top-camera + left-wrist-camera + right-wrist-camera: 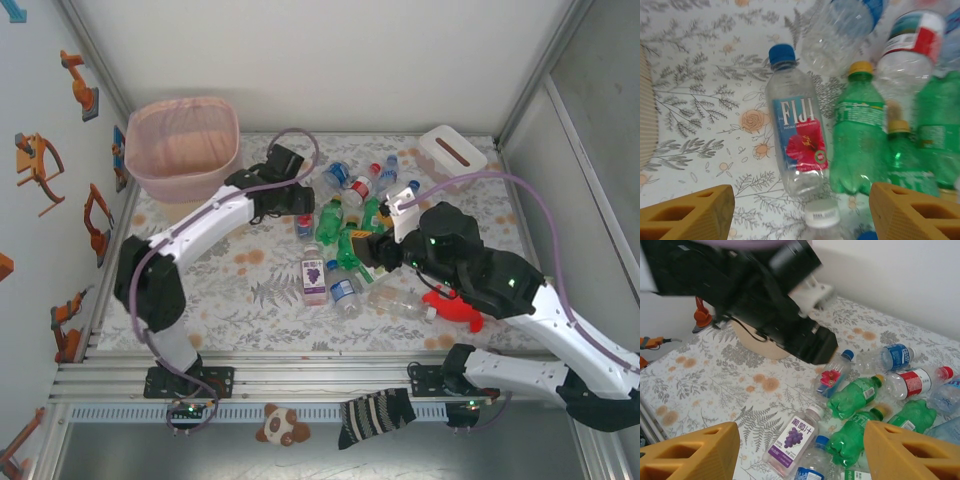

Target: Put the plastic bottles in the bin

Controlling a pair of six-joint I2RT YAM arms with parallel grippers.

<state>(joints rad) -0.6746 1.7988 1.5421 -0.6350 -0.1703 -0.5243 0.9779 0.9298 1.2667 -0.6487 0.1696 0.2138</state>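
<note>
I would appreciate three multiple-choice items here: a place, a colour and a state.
1. Where does the bin stand? A) far left B) near right C) amid the bottles
2. What colour is the Fiji bottle cap? A) red B) blue C) yellow
3. How is the right pincer? A) shut on a bottle B) open, empty C) shut, empty
Answers: 1 A, it stands at the far left corner; 2 B, its cap is blue; 3 B, it gapes wide, gripping nothing.

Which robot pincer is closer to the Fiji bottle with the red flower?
Left. The left pincer hovers over the Fiji bottle, straddling it. The right pincer is farther off, high above the green bottles.
</note>
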